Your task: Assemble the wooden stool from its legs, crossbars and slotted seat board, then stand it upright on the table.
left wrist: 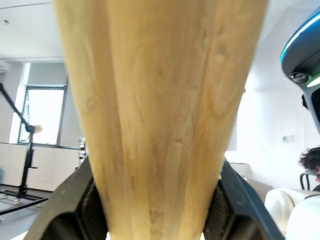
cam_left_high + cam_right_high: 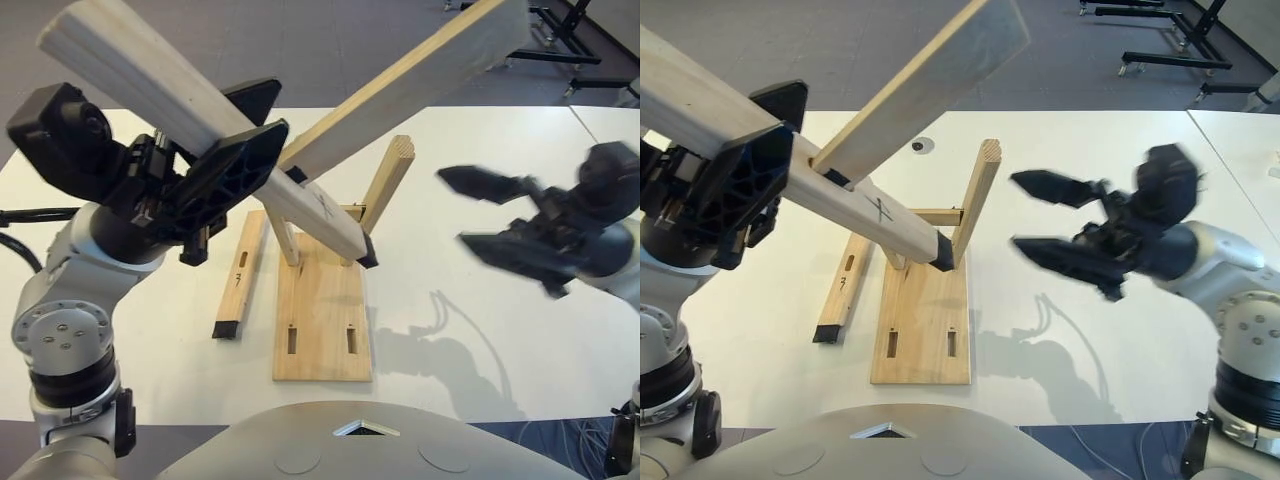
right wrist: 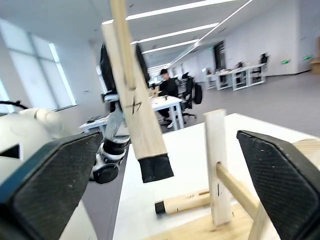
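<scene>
Left gripper [image 2: 245, 130] clamps a raised leg [image 2: 320, 220], its black-capped end just above the seat board [image 2: 325, 345] lying flat on the table [image 2: 480, 330]. An upright leg [image 2: 388, 180] stands on the board, and a loose leg [image 2: 240, 280] lies beside it. The right gripper [image 2: 495, 212] hangs open, apart to the right.

Bright overhead light, blurry right claw [image 2: 452, 208]

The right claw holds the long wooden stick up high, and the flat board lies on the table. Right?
No: the left gripper is shut on the long pale black-capped wooden leg; the right gripper is open and empty, as the left eye view shows. The flat slotted wooden seat board does lie on the white table.
</scene>
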{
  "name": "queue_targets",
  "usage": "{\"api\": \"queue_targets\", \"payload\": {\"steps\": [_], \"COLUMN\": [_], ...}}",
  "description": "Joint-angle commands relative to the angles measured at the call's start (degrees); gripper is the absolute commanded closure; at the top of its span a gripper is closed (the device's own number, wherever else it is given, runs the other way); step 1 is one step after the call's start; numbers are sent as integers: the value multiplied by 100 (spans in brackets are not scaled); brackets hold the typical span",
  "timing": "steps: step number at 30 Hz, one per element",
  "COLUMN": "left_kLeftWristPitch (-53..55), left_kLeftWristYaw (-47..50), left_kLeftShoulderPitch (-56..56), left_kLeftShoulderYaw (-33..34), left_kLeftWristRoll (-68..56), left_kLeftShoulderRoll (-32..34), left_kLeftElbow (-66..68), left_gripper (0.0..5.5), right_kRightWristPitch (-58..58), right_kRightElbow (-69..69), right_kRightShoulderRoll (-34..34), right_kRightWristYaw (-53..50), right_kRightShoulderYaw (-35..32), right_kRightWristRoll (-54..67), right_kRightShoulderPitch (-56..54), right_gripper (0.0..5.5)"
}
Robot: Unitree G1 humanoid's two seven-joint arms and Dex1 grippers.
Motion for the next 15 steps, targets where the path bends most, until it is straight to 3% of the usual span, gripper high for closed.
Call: {"api": "queue_targets", "payload": {"steps": [1, 6, 12, 15], "left_kLeftWristPitch": [117, 115, -697, -1079], "left_kLeftWristYaw": [-328, -562, -982, -1277], "left_kLeftShoulderPitch": [633, 1601, 2509, 2721], "left_kLeftShoulderYaw": [371, 332, -670, -1050], "left_kLeftWristRoll": [188, 1343, 3813, 4105], "left_kLeftShoulderRoll": [479, 843, 691, 515], "left_kLeftElbow": [-322, -788, -859, -838], "left_gripper": [346, 346, 346, 346], "right_kRightWristPitch": [5, 273, 601, 657], "right_kRightElbow": [720, 1396, 1815, 1810], "right_kRightShoulderRoll": [-212, -327, -398, -326], "right_kRightWristYaw": [-180, -140, 235, 337], "right_kRightShoulderYaw": [-470, -98, 589, 759], "right_kRightWristRoll": [188, 13, -493, -683], "right_kRightShoulderPitch": [-433, -1000, -1697, -1776], "right_gripper": [56, 56, 56, 56]}}
